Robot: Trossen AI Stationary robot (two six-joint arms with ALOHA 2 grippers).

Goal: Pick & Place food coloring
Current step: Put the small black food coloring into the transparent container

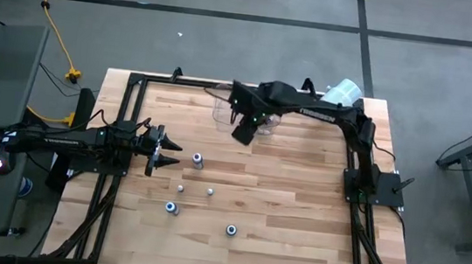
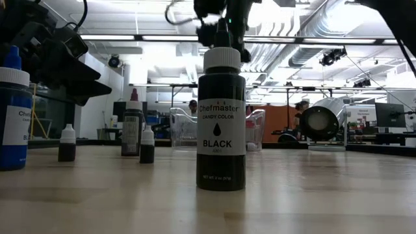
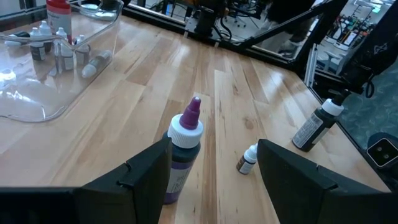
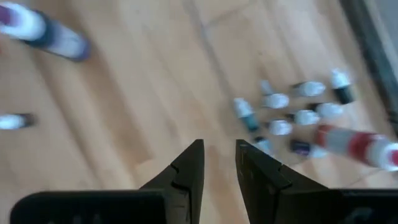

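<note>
Right arm reaches in from the table's right edge, elbow bent, wrist angled down over the clear plastic bin (image 1: 240, 113) at the far middle of the wooden table (image 1: 294, 244). Right gripper (image 4: 219, 163) hangs above the bin, fingers nearly together with a narrow gap, nothing between them. Left arm lies low and straight along the left side, left gripper (image 3: 211, 171) spread wide, empty, pointed at a purple-tipped bottle (image 3: 181, 149) just ahead of it.

Food coloring: a cluster of small bottles (image 4: 292, 115) lies jumbled in the bin, mostly white caps, one bigger with a red band (image 4: 354, 144). Others stand loose on the table centre: black Chefmaster bottle (image 2: 221, 120), glossy dark plastic, white ribbed cap, cylindrical; two tiny dropper bottles (image 2: 147, 144) with white caps; blue bottle (image 2: 13, 117) near the low camera.

Table is pale wood planks, black metal frame. Pale blue cylindrical container at the far right corner.
</note>
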